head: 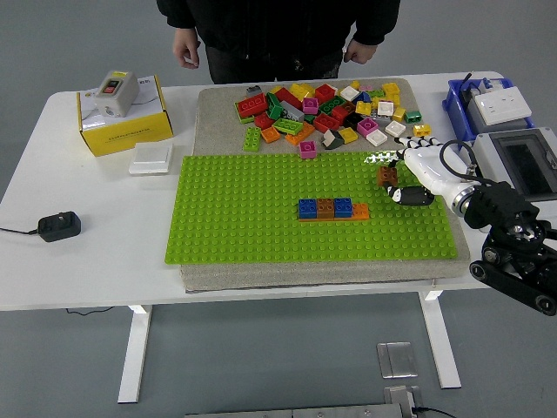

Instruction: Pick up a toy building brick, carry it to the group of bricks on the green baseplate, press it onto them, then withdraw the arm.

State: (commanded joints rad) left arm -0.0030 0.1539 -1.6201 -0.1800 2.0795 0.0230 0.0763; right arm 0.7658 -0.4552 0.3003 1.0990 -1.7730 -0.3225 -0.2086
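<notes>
Near right: black right arm comes in from right edge, over table's near-right part. Right hand, white w/ black fingertips, sits above right side of green baseplate, fingers curled around a brown brick; brick held at hand's left tip, over the plate, touching plate or not – can't tell. Left hand not seen.

Baseplate lies on a grey pad on white table. Mid-plate, slightly right of centre: brick row – blue, brown, blue, then flat orange piece at right end, all touching in one line. Held brick well apart from row, to its right and a bit farther.

Near left: black plug adapter w/ cable running off left edge.

Farther left: small white block just left of plate's far-left corner; behind it yellow box w/ grey device on top.

Right side, beyond the arm: grey box w/ dark window; farther, blue bin holding a white socket plate.

Far part of pad: loose brick pile – red, green, yellow, white, pink, orange mixed. Single pink brick at plate's far edge; green brick at pile's left.

Far side of table: person in dark clothing, hands hanging by sides, clear of table.
</notes>
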